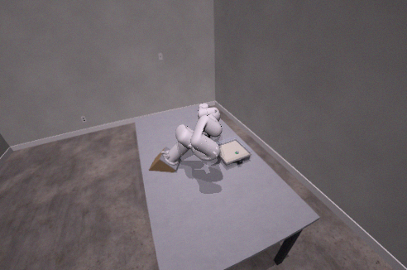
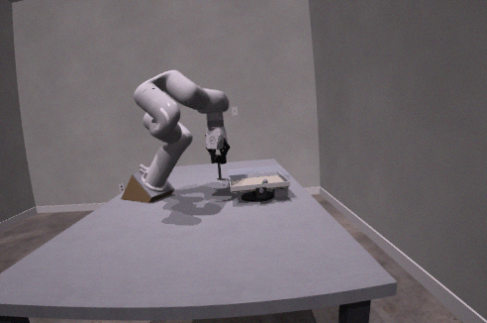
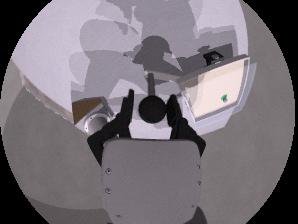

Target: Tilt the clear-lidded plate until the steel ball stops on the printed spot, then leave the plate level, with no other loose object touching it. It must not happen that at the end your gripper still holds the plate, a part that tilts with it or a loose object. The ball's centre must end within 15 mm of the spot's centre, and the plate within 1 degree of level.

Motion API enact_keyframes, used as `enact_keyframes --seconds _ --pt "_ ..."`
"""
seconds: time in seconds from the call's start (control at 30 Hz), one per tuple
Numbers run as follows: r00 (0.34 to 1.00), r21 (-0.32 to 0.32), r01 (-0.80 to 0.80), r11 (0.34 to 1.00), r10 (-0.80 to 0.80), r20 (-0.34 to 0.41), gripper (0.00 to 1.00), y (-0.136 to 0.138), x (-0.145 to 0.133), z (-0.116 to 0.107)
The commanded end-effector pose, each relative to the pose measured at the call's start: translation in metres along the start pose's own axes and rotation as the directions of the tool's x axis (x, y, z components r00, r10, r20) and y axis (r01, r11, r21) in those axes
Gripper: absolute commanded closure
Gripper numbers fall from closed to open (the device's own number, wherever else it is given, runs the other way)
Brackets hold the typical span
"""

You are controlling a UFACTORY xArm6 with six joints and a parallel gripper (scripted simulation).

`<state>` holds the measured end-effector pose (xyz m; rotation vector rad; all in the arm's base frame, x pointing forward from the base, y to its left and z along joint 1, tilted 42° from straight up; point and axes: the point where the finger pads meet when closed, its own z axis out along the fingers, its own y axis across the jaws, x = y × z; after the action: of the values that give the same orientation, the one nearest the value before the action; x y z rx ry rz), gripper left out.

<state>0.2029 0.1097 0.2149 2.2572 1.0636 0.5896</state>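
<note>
Clear-lidded plate (image 1: 230, 150) (image 2: 245, 182) (image 3: 206, 95) sits above a round black base (image 2: 250, 197) on the grey table (image 1: 191, 219) (image 2: 199, 258) (image 3: 45, 47), though whether a steel ball is centred at the green spot (image 1: 237, 152) (image 3: 223, 96) is too small to judge. Beside it, the gripper (image 2: 219, 161) (image 3: 151, 97) has its fingers spread around a black knob (image 3: 152, 109) on the plate's side rod (image 2: 220, 171) (image 3: 151, 84), not clamped on it.
</note>
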Motion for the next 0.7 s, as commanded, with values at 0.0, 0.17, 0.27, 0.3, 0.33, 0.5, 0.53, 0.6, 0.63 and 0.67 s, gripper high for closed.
enact_keyframes --seconds 0.0,0.17,0.27,0.3,0.33,0.5,0.53,0.6,0.63,0.67 --pt "1.000 0.001 -0.001 1.000 0.001 -0.002 0.39 0.0003 0.0006 -0.0006" --pt "1.000 0.001 -0.001 1.000 0.001 -0.002 0.39 0.0003 0.0006 -0.0007" --pt "1.000 0.001 -0.001 1.000 0.001 -0.002 0.39 0.0003 0.0006 -0.0009" --pt "1.000 0.001 -0.001 1.000 0.001 -0.002 0.39 0.0003 0.0006 -0.0011" --pt "1.000 0.001 -0.001 1.000 0.001 -0.002 0.39 0.0003 0.0006 -0.0011" --pt "1.000 0.001 -0.001 1.000 0.001 -0.002 0.39 0.0003 0.0006 -0.0026" --pt "1.000 0.001 -0.001 1.000 0.001 -0.002 0.39 0.0003 0.0006 -0.0031" --pt "1.000 0.001 -0.001 1.000 0.001 -0.002 0.39 0.0003 0.0006 -0.0045" --pt "1.000 0.001 -0.001 1.000 0.001 -0.002 0.39 0.0003 0.0006 -0.0054" --pt "1.000 0.001 -0.001 1.000 0.001 -0.002 0.39 0.0003 0.0006 -0.0063"
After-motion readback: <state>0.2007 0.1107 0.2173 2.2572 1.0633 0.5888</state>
